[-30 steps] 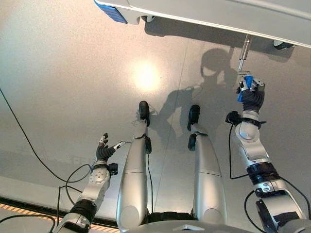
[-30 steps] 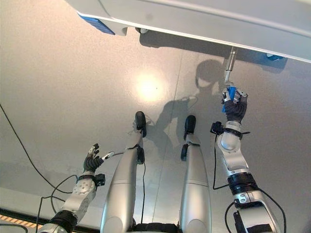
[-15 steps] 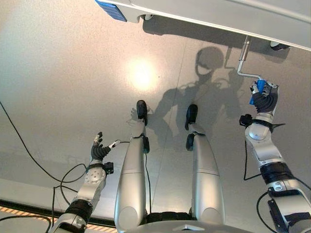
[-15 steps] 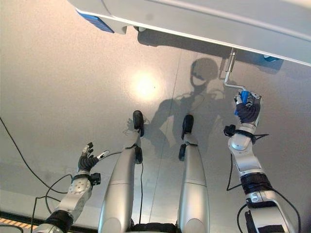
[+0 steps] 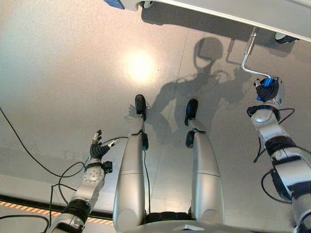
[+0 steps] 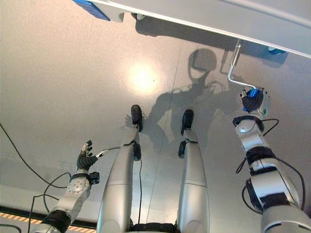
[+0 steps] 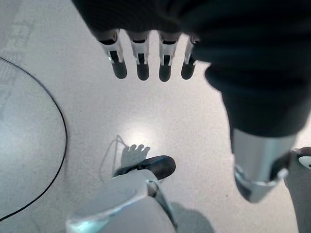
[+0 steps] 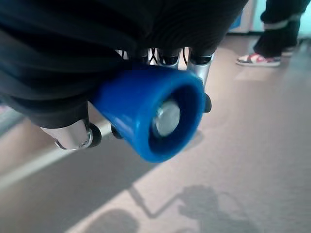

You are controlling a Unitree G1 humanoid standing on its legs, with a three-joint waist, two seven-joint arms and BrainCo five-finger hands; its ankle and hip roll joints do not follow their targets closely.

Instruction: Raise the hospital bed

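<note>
The right hand is curled round the blue crank handle under the bed; the turn should stay smooth, grip firm. The left hand, fingers relaxed, hangs idle.

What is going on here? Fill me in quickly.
The humanoid is cranking a hospital bed to raise it. Its right robot hand is curled around the blue grip of the bed's metal crank, which juts down from the bed frame at the top of the head views. The left robot hand hangs idle low at the robot's side with relaxed fingers, holding nothing. A person's shoes show in the right wrist view.
</note>
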